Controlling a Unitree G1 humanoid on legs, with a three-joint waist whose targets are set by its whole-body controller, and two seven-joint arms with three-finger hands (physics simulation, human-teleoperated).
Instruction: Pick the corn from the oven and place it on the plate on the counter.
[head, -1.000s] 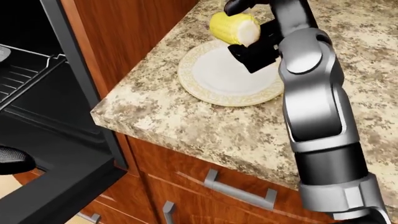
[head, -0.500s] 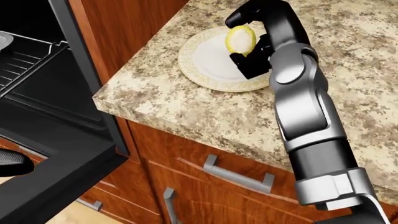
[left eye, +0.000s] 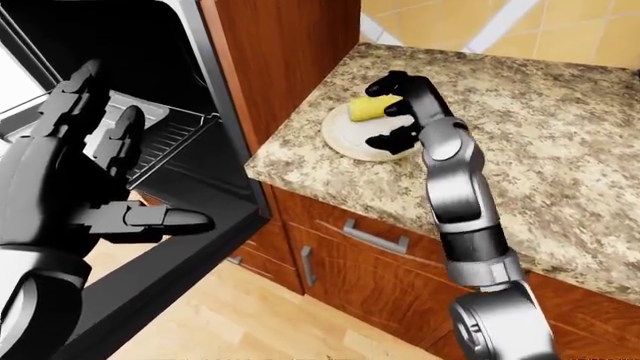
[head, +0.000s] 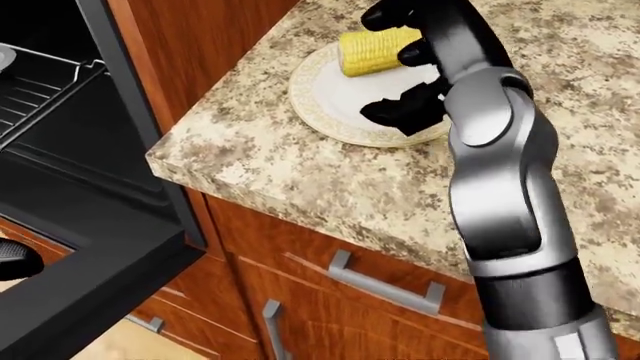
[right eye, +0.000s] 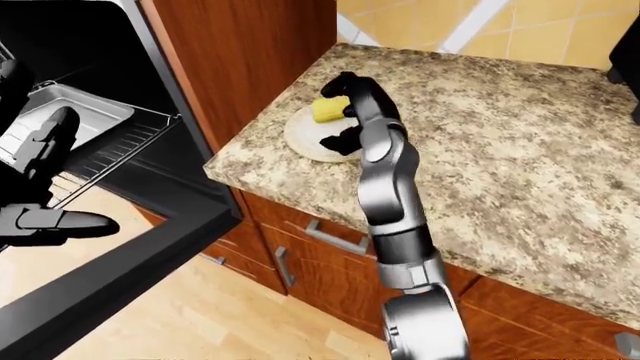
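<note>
- The glossy black three-finger right hand (head: 415, 64) has thick, rounded, jointed digits.
- The smooth silver-grey metal forearm shell (head: 500, 172) carries a round disc-shaped joint cap near the wrist.
- A black cylindrical band (head: 535, 300) sits below that shell (a lighter grey collar follows it).
- The dark grey three-finger left hand (left eye: 85, 161) looks blocky, with segmented fingers and a matte finish.

table (head: 300, 187): speckled granite top, beige and brown, above wooden drawers | edge: its corner stands beside the open oven in the head view | on it: one round white plate (head: 330, 105) with a pale patterned rim, near the table's left edge | plate carries a piece of corn (head: 372, 49)
</note>
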